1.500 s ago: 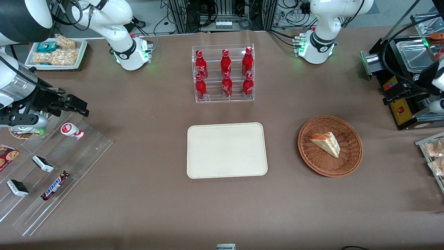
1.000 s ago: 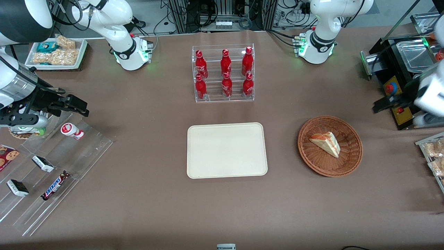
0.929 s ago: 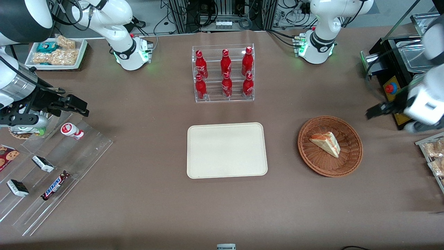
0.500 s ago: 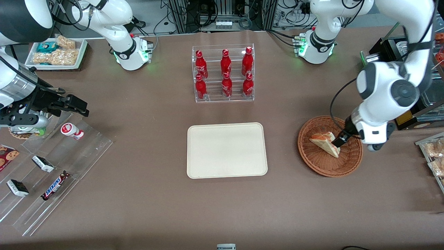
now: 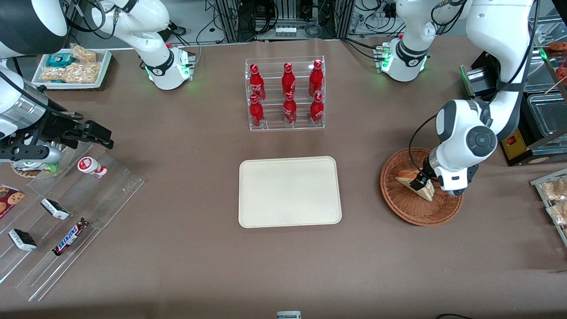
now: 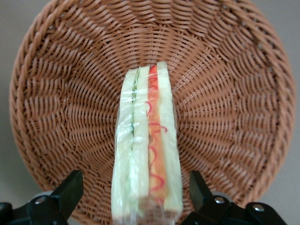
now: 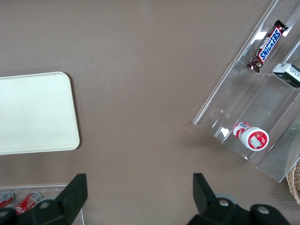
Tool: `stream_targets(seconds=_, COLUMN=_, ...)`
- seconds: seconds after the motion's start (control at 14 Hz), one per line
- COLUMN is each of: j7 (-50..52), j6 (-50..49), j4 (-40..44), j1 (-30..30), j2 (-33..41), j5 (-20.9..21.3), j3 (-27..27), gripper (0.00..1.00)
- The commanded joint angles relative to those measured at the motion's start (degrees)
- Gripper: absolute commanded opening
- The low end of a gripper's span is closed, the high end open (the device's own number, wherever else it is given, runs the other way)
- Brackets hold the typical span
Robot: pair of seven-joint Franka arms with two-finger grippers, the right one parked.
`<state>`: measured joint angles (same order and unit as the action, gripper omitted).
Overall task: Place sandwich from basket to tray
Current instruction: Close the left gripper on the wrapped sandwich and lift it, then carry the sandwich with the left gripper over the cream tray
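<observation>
The sandwich [image 5: 405, 179], a wrapped wedge of white bread, lies in the round wicker basket [image 5: 412, 217] toward the working arm's end of the table. In the left wrist view its cut side [image 6: 145, 150] shows green and orange-pink layers standing on edge over the weave of the basket [image 6: 225, 93]. My left arm's gripper [image 5: 422, 179] is above the basket and open. Its two black fingers [image 6: 70, 191] are over the sandwich, one toward each side. The cream tray [image 5: 290, 191] lies flat in the middle of the table, bare.
A clear rack of red bottles [image 5: 285, 95] stands farther from the front camera than the tray. Black equipment [image 5: 514, 137] and a tray of bagged snacks [image 5: 553, 195] sit beside the basket. An acrylic snack rack [image 5: 66, 212] lies toward the parked arm's end.
The left arm swung in from the working arm's end of the table and came down over the basket. Its open fingers are now above the sandwich, which has not moved.
</observation>
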<state>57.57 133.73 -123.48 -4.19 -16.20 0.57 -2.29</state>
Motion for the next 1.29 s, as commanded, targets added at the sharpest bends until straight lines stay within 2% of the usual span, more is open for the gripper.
stream_targets(seconds=0.0, j7=1.8, j6=1.3, j4=0.6, j1=-0.2, j2=-1.0, j5=1.4, j3=0.1, gripper=0.33)
stream_targets(seconds=0.07, j7=1.4, j6=1.2, j4=1.4, j1=-0.2, j2=-1.2, j5=1.4, j3=0.1, gripper=0.08)
stream_targets(seconds=0.14, j7=0.9, j6=0.8, j4=2.8, j1=-0.2, j2=-1.4, j5=1.4, j3=0.0, gripper=0.01)
stream_targets(seconds=0.29, j7=0.5, j6=-2.3, j4=5.9, j1=-0.2, j2=-0.2, j5=2.0, j3=-0.6, gripper=0.00)
stream_targets(seconds=0.36, j7=0.3, j6=-6.7, j4=8.9, j1=-0.1, j2=0.8, j5=3.6, j3=-2.3, gripper=0.00)
stream_targets(seconds=0.5, j7=0.6, j6=-15.8, j4=17.6, j1=-0.8, j2=0.8, j5=5.2, j3=-6.1, gripper=0.00)
stream_targets(seconds=0.64, j7=0.3, j6=-21.4, j4=26.8, j1=-4.6, j2=-1.9, j5=5.1, j3=-8.9, gripper=0.00)
stream_targets(seconds=0.79, j7=0.2, j6=-21.6, j4=33.2, j1=-12.3, j2=-6.5, j5=5.7, j3=-9.5, gripper=0.02)
stream_targets(seconds=0.93, j7=-0.1, j6=-19.7, j4=34.7, j1=-17.6, j2=-10.8, j5=6.3, j3=-9.7, gripper=0.02)
stream_targets(seconds=1.0, j7=-0.4, j6=-17.6, j4=35.4, j1=-21.7, j2=-12.9, j5=8.7, j3=-9.5, gripper=0.02)
stream_targets(seconds=1.21, j7=-0.2, j6=-12.3, j4=39.0, j1=-26.9, j2=-19.5, j5=15.3, j3=-9.6, gripper=0.05)
